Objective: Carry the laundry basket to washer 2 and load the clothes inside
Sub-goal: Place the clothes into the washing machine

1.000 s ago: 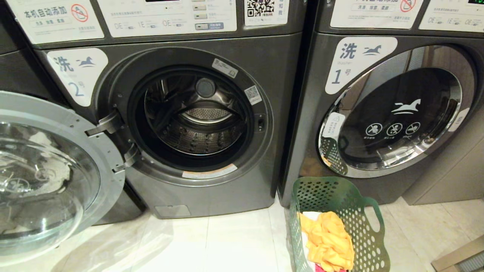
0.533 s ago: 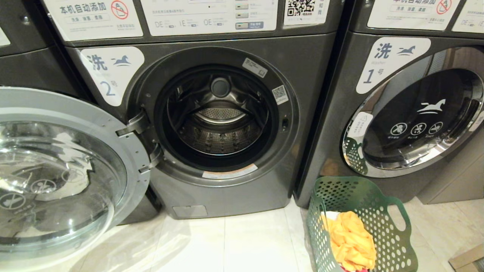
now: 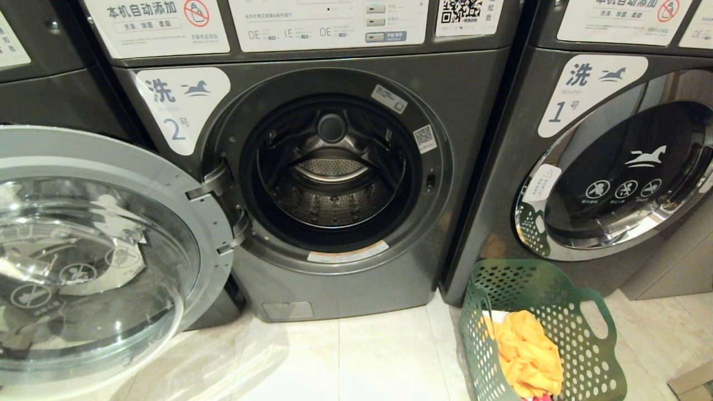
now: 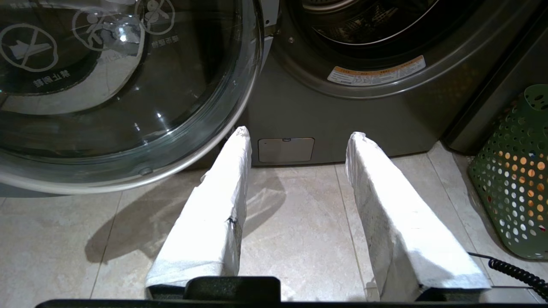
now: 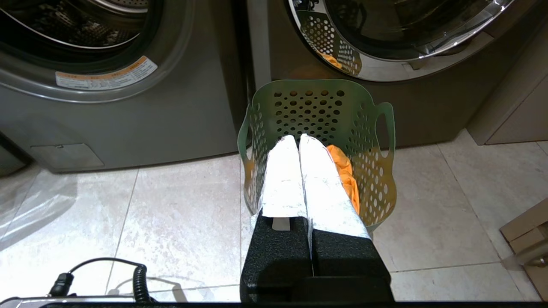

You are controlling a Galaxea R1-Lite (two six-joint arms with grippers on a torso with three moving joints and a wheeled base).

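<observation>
**Beside the open drum: basket on the right, ahead of the right arm**

On the pale tiled floor in front of the two grey machines, the laundry basket (image 3: 543, 328) stands upright against the foot of the washer marked "1" (image 3: 607, 167), just to the right of washer 2 (image 3: 334, 172). Its door (image 3: 94, 250) hangs swung wide to the left, the steel drum bare and dark inside. The clothes (image 3: 529, 356) lie heaped in the basket: a crumpled mustard-yellow garment on top, a sliver of white behind it and a trace of pink-red at the bottom edge.

The relation that matters is sideways. The right gripper (image 5: 299, 139) is still short of the basket, its two white-wrapped fingers pressed together and empty, pointing toward it with the yellow cloth ahead of them. The left gripper (image 4: 297, 137) faces the washer's kick panel, its padded fingers spread apart with nothing between them, and the basket sits well off to its right. So the right arm looks the nearer one for a pick, and it would need to part its fingers first. From the basket, the drum opening lies up and to the left.

The basket is stiff green plastic, perforated all over, with a flared rim and oval handle cut-outs. The garments look soft and limp, likely to bunch and trail when lifted.
</observation>
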